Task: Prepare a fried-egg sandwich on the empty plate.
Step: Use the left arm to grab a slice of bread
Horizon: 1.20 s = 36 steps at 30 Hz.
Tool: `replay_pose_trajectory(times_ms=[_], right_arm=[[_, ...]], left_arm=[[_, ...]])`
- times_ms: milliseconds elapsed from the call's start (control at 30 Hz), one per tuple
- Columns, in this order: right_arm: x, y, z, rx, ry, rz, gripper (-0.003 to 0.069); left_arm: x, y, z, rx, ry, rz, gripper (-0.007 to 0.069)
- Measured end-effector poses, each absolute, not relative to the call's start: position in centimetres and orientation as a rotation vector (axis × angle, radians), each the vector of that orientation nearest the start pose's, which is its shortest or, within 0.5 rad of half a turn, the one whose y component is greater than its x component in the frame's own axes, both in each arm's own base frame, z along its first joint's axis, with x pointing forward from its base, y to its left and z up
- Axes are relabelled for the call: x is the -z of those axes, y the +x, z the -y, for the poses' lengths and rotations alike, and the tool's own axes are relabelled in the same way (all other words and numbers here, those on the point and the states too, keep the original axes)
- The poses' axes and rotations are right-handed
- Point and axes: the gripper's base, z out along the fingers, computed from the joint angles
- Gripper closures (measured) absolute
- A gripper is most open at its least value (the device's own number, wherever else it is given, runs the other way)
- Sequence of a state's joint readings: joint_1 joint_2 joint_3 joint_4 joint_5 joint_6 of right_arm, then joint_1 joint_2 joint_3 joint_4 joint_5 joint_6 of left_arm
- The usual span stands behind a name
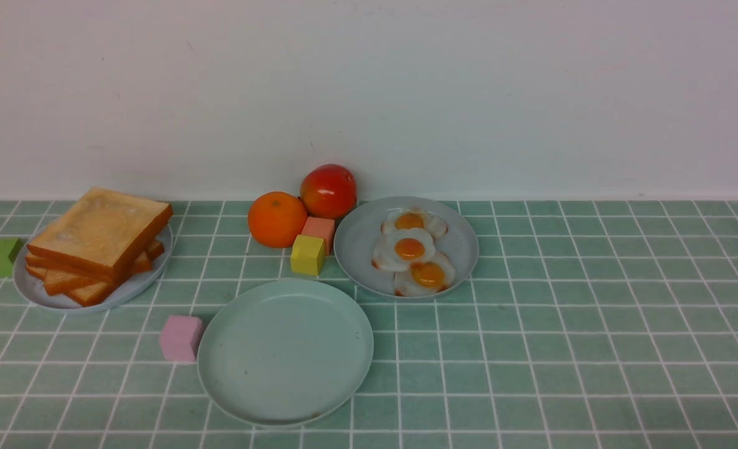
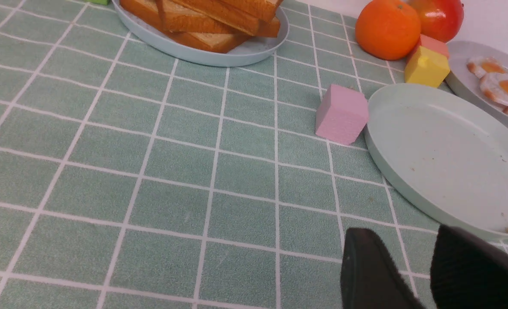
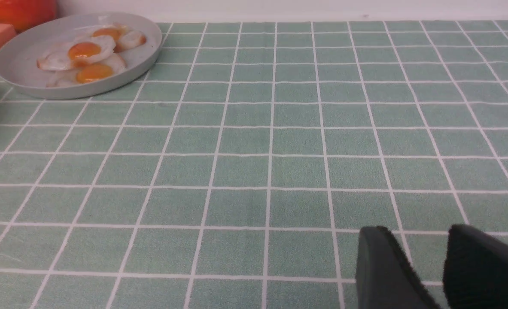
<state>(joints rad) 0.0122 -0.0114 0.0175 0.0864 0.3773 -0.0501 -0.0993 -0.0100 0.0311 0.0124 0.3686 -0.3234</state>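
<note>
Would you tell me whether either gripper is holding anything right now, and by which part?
Nothing is held: the left gripper and the right gripper are both open, with only the tiled tablecloth showing in the gap of each.

No writing, label, brand mark, number or sign can be read in any of the three views.
</note>
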Motion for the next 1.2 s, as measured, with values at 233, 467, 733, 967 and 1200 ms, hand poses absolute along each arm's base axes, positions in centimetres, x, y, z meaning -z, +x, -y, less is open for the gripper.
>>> replay_pose_trajectory(times_ms=[233, 467, 733, 967, 1200], right_arm=[[-17.4, 5.2, -0.4, -0.059, -0.005, -1.866, 0.0419], [-17.4, 5.2, -0.4, -0.059, -0.005, -1.866, 0.0419], [-17.4, 5.2, -0.4, -0.059, -0.005, -1.866, 0.0419], [-17.4, 5.2, -0.4, -0.059, -0.005, -1.866, 0.0419], [-17.4, 5.2, -0.4, -0.059, -0.005, -1.866, 0.0419]], left_arm=[[-17.0, 5.3, 0.5, 0.279, -0.203, -1.872, 0.0386], [-17.0, 5.3, 0.5, 0.279, -0.203, -1.872, 0.0386], [-17.0, 5.3, 0.5, 0.279, -0.203, -1.872, 0.0386], [-18.3, 5.5, 0.8, 0.497, -0.36, -1.712, 0.0386], [-20.0, 5.7, 0.7, 0.819, -0.631, -1.473, 0.0386]])
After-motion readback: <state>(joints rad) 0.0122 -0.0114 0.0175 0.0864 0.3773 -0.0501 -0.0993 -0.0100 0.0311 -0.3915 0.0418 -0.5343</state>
